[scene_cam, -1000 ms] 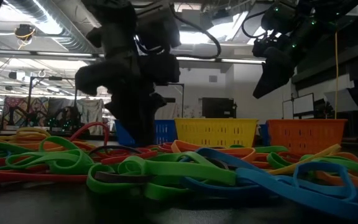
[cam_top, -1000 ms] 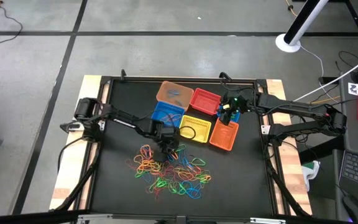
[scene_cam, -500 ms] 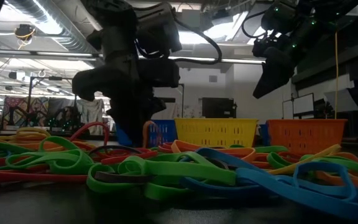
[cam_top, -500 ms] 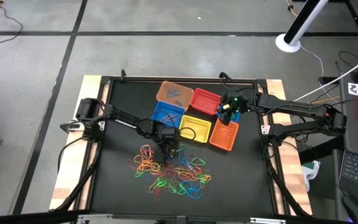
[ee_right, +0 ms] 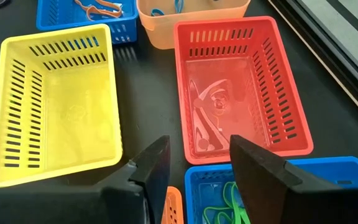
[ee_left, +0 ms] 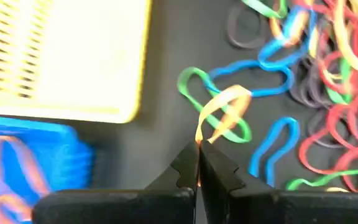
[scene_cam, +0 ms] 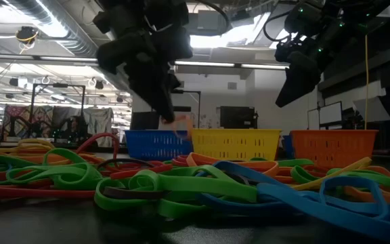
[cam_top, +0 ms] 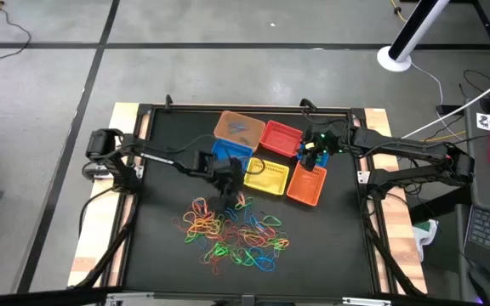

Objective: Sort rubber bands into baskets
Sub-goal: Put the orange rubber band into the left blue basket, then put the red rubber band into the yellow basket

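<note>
Left pincer [ee_left: 198,167] clamped together on one orange-yellow rubber band [ee_left: 219,112], loop dangling just ahead of the tips, pinched only at its very end; likely to slip free, or snag the green band [ee_left: 194,84] lying just beyond. Yellow basket [ee_left: 61,56] farther off to one side, pile of rubber bands [cam_top: 232,234] on the surface behind. Right pincer [ee_right: 194,165] apart, idle over the right-hand blue basket; collision risk if both converge.

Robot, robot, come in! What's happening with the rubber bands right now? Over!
Left gripper shut on thin orange rubber band, lifted above the pile. Right gripper open, waiting over right-hand blue plastic basket. Nothing blocking.
</note>
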